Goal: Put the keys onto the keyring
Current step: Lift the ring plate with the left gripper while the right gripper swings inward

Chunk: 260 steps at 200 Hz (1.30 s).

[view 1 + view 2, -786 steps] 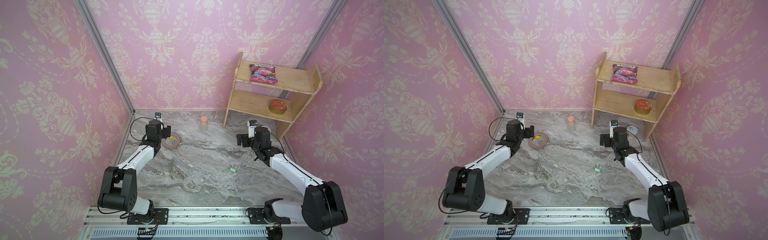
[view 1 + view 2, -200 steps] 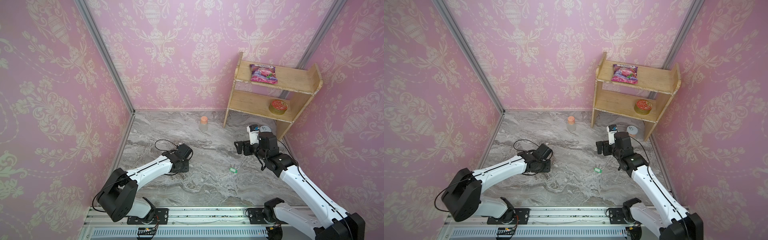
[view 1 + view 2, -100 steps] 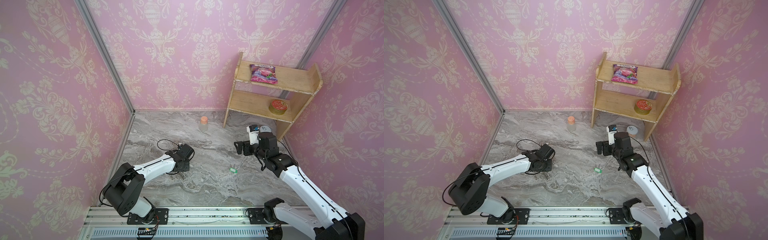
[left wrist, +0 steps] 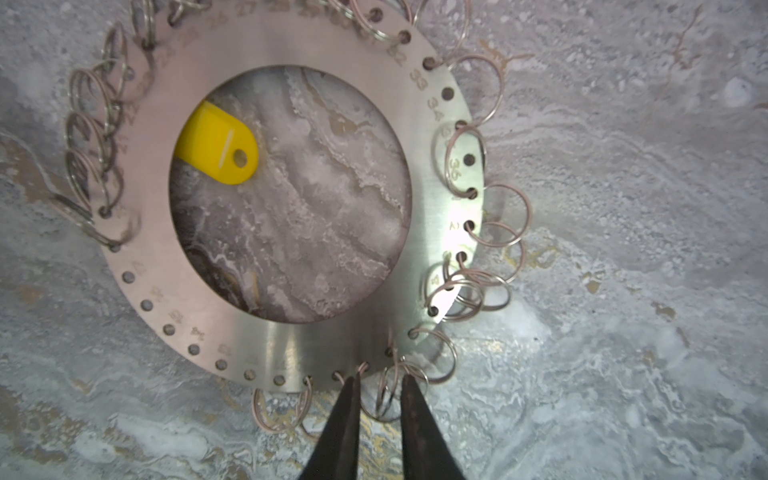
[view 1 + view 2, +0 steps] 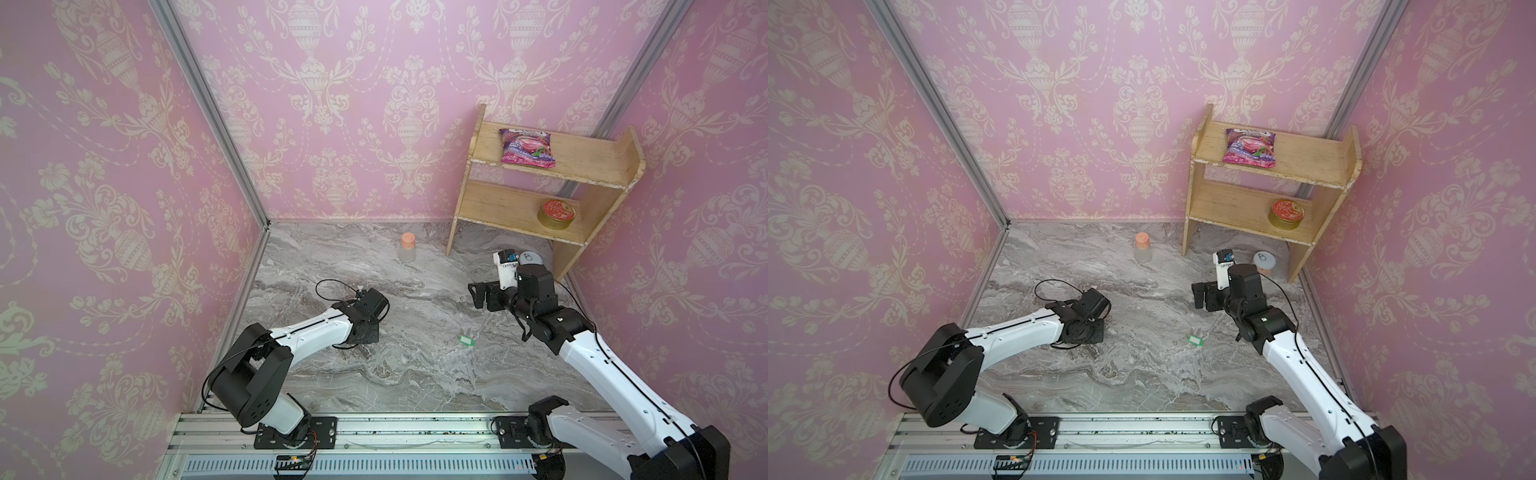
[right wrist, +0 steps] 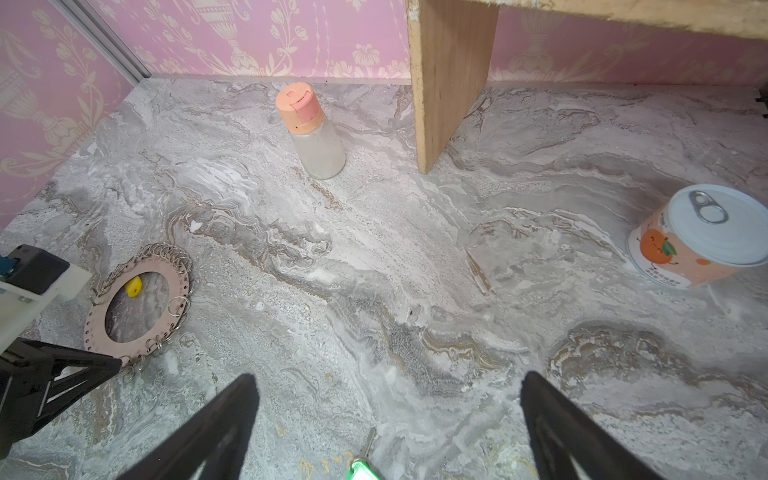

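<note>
You are barely starting, neither key hanging: the yellow key (image 4: 216, 147) is lying loose inside the keyring (image 4: 432, 232) hole, the green key (image 5: 466, 340) is lying well apart, near your right gripper (image 6: 387, 377) with its fingers (image 6: 216, 424) spread wide, your left gripper (image 4: 380, 384) is straddling a wire ring (image 4: 388, 399) with fingers (image 4: 345, 419) narrowly apart, and the bottle (image 6: 311, 133), can (image 6: 698, 237) and tin (image 5: 558, 213) are sitting closed, contents unseen.

The brushed metal keyring (image 4: 436, 232) gleams dully. The yellow key (image 4: 216, 149) is glossy plastic, the table (image 4: 623, 249) matt veined marble, the shelf (image 5: 498, 203) rough bare wood.
</note>
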Each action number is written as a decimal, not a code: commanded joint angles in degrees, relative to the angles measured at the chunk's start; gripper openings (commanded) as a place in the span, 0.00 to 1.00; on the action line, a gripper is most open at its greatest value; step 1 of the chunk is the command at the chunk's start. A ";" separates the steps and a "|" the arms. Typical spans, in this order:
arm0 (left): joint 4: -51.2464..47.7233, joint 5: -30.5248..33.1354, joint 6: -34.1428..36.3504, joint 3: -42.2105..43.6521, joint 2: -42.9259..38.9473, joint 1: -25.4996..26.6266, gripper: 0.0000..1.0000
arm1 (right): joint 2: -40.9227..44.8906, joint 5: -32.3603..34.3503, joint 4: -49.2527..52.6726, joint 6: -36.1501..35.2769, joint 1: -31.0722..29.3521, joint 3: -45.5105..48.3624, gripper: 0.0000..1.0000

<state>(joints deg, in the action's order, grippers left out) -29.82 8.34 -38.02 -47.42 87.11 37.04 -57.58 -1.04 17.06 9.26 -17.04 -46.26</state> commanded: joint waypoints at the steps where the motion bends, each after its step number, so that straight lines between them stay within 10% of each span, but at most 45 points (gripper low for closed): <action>1: -0.57 1.70 1.32 -1.10 0.60 0.34 0.18 | 0.47 0.86 -0.91 1.03 -0.45 0.19 1.00; 121: -3.00 2.38 4.33 -4.11 -5.42 0.40 0.00 | 1.82 0.38 -0.85 1.36 -0.51 0.39 1.00; 260: -12.31 -17.91 38.86 -29.43 -19.47 4.56 0.00 | 2.38 -21.65 -0.21 -7.95 -5.46 -8.95 1.00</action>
<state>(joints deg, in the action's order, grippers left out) -38.48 -3.53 -8.64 -70.37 69.34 40.40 -56.64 -13.32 17.10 5.82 -20.80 -50.89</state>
